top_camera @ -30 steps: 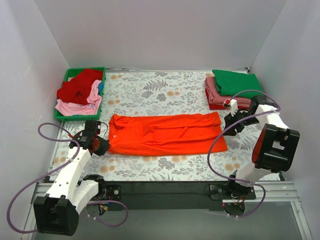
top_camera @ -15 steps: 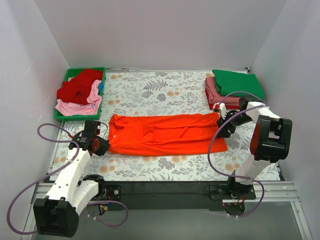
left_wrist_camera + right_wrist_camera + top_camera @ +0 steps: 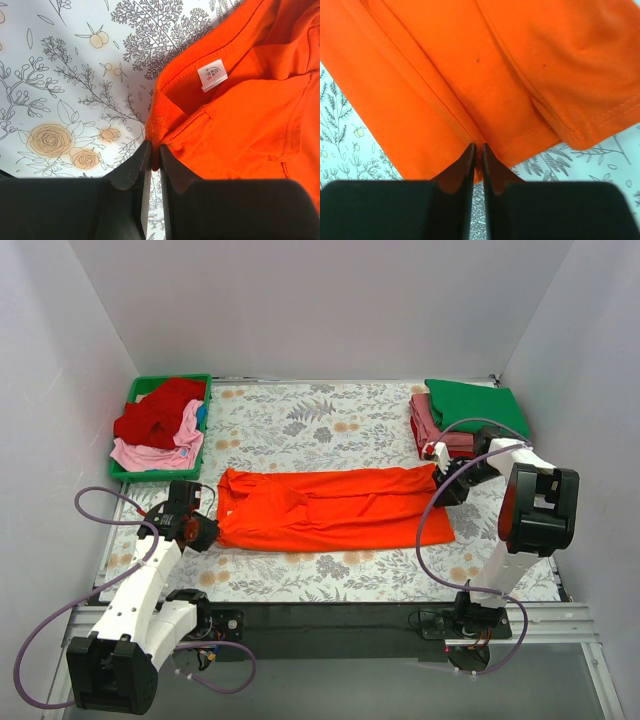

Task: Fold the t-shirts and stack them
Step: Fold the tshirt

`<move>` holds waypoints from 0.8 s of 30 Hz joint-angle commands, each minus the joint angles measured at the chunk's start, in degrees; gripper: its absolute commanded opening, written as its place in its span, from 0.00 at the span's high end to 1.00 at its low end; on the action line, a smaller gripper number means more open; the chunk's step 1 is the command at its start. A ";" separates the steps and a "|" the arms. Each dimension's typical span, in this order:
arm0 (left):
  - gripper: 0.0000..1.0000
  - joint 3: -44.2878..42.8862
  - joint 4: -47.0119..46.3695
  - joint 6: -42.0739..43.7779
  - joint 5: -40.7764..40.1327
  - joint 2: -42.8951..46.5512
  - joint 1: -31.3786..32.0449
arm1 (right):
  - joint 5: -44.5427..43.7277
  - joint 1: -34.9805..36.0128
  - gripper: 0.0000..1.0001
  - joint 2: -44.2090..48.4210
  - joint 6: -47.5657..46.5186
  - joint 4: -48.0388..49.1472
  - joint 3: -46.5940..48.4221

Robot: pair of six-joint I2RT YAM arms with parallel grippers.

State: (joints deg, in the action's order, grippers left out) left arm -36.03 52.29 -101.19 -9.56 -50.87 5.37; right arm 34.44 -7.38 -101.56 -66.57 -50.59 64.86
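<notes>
The orange t-shirt [image 3: 330, 507] lies folded lengthwise across the middle of the table, collar end at the left. My left gripper [image 3: 207, 530] is shut on its collar edge [image 3: 157, 125], next to the white label. My right gripper [image 3: 440, 485] is shut on the hem at the shirt's right end [image 3: 485, 110]. A stack of folded shirts, green [image 3: 472, 405] on top of dusty pink [image 3: 432, 425] and red, sits at the back right. Red [image 3: 155, 412] and light pink [image 3: 160, 452] shirts lie heaped in the green tray [image 3: 170, 381] at the back left.
The table has a floral cloth [image 3: 320, 425]. White walls close in the left, back and right sides. The stack stands just behind my right gripper. Purple cables loop off both arms.
My right gripper has moved left from beside the stack to the shirt's right end and shut on its hem. The left gripper has stayed on the collar.
</notes>
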 commanded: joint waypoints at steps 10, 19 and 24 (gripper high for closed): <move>0.90 0.44 -0.53 0.64 0.51 0.51 -0.36 | 2.48 0.52 0.97 -3.47 6.79 2.42 6.77; 0.75 -1.58 -0.88 3.53 1.74 0.86 -0.44 | 3.62 5.77 0.45 -1.02 10.31 2.51 11.16; 0.48 -4.22 0.62 4.68 1.74 1.21 -0.36 | 6.60 21.21 0.35 -2.76 13.72 2.16 20.18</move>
State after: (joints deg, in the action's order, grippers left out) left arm -37.23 52.45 -97.80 -8.03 -50.85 5.34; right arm 36.60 4.29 -105.06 -56.03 -48.10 77.73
